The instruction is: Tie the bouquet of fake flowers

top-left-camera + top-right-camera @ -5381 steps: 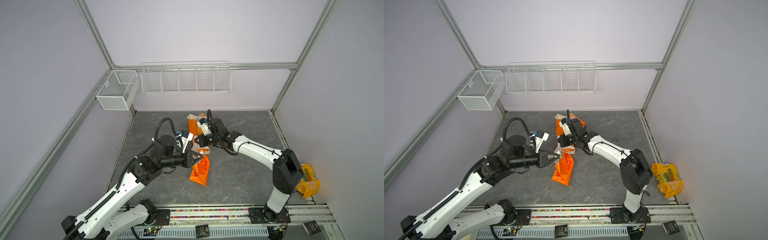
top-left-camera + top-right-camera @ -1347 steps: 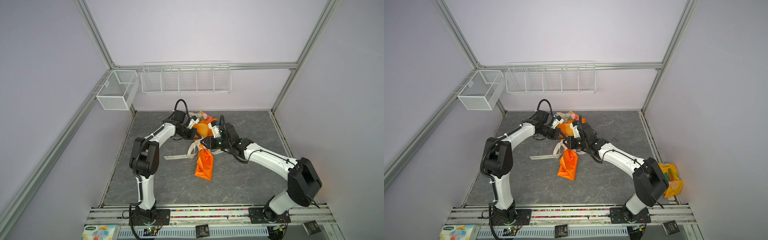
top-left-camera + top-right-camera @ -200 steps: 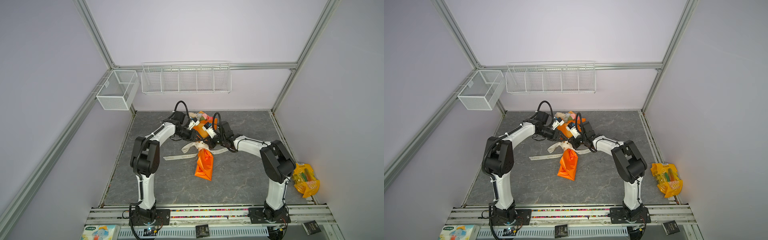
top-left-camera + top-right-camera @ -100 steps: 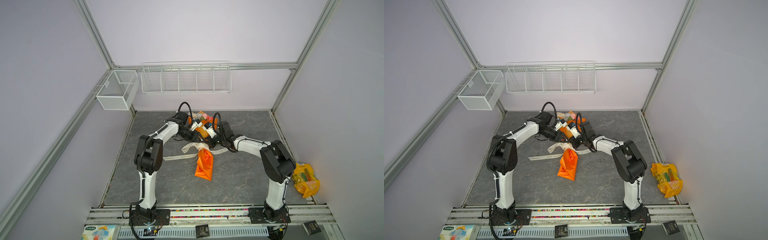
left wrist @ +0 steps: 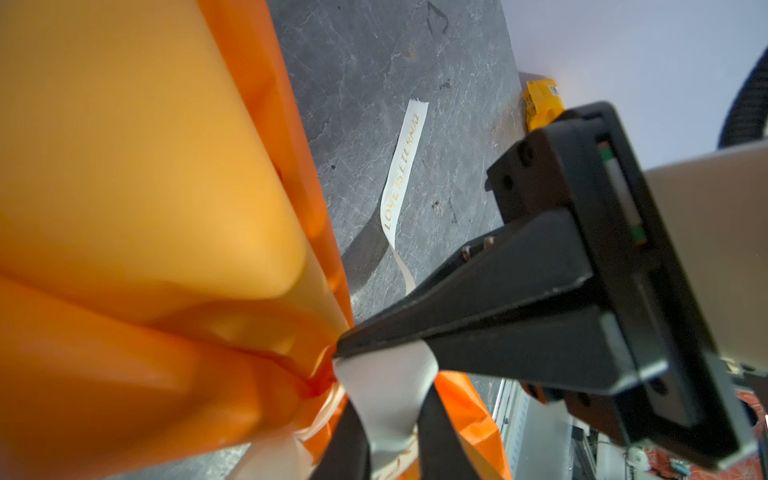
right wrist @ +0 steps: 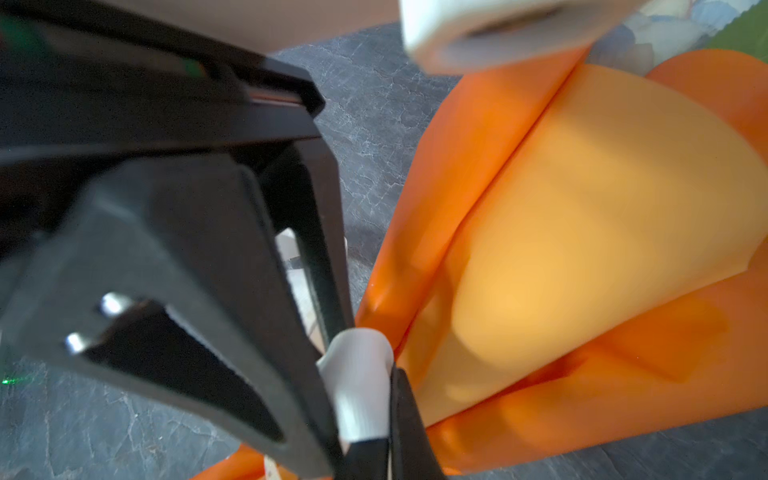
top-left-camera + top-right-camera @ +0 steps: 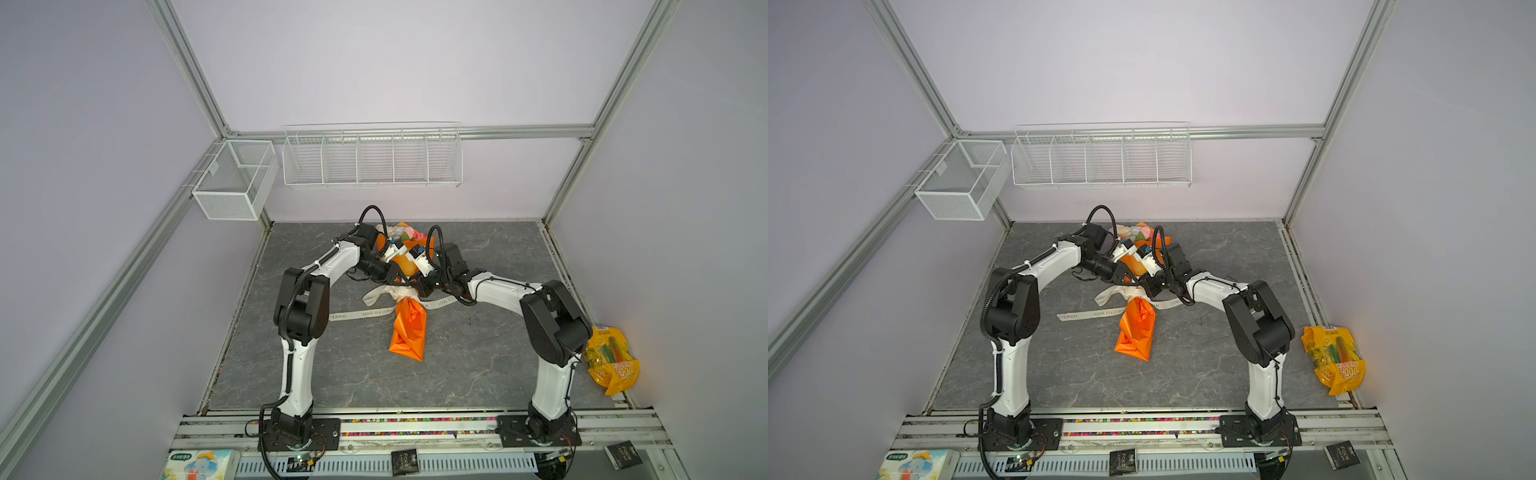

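The bouquet of fake flowers lies on the table in an orange wrapping sheet. A cream lettered ribbon circles its narrow neck, with tails trailing out to both sides. Both grippers meet tip to tip at that neck. My left gripper is open around a strip of the ribbon. My right gripper is shut on the same ribbon loop. The stems are hidden inside the wrap.
A yellow snack bag lies by the right wall. Two white wire baskets hang on the back and left walls. A tissue box sits at the front left, beyond the rail.
My left gripper has moved right and nearer, in to the bouquet's neck, and its jaws are open around the ribbon. The right gripper has held still, shut.
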